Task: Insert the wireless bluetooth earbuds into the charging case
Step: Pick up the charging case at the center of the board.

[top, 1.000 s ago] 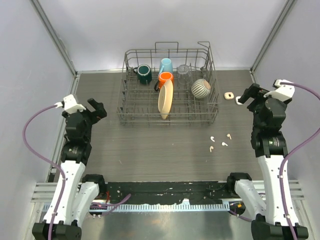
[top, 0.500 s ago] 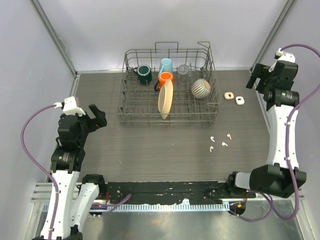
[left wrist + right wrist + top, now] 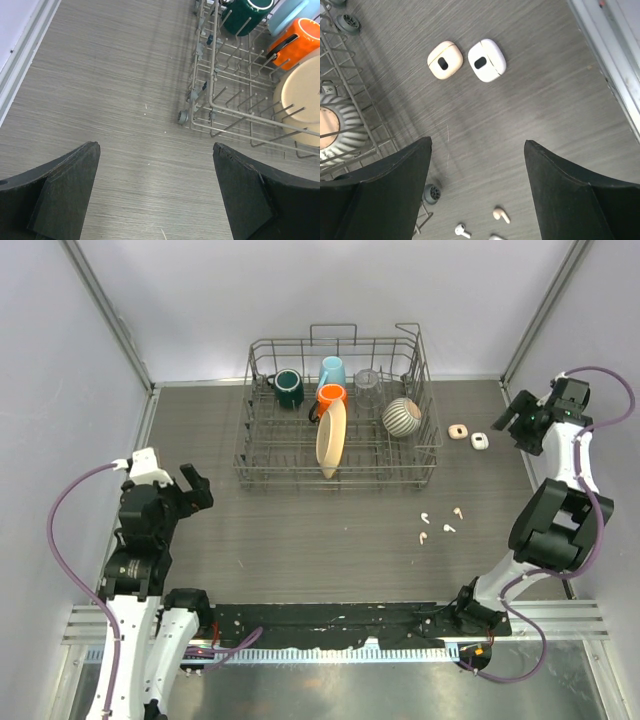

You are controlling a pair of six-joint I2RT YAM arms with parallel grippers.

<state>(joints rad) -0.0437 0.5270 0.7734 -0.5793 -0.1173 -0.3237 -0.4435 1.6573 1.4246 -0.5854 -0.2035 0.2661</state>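
Observation:
Several tiny earbuds lie loose on the table right of centre, white [image 3: 425, 518] [image 3: 449, 528] and beige-tinted [image 3: 458, 511] [image 3: 422, 537]. The right wrist view shows a beige earbud [image 3: 501, 215] and a white one [image 3: 462, 230] at its lower edge. Two charging cases sit side by side beyond them, a beige case [image 3: 457, 431] [image 3: 445, 60] and a white case [image 3: 479, 441] [image 3: 486, 60]; each shows a dark oval in its top. My right gripper [image 3: 512, 425] [image 3: 477, 142] hovers open just right of the cases, holding nothing. My left gripper [image 3: 200, 490] [image 3: 155, 146] is open over bare table at the left.
A wire dish rack [image 3: 335, 415] [image 3: 215, 100] stands at the back centre with a green mug [image 3: 289, 387], blue mug [image 3: 332, 371], orange mug [image 3: 332, 395], a cream plate [image 3: 331, 437] and a striped bowl [image 3: 402, 416]. A metal rail [image 3: 610, 60] borders the table's right edge.
The right arm has swung out to the far right edge, its wrist now beside the two cases. The left arm has drawn slightly toward the near edge.

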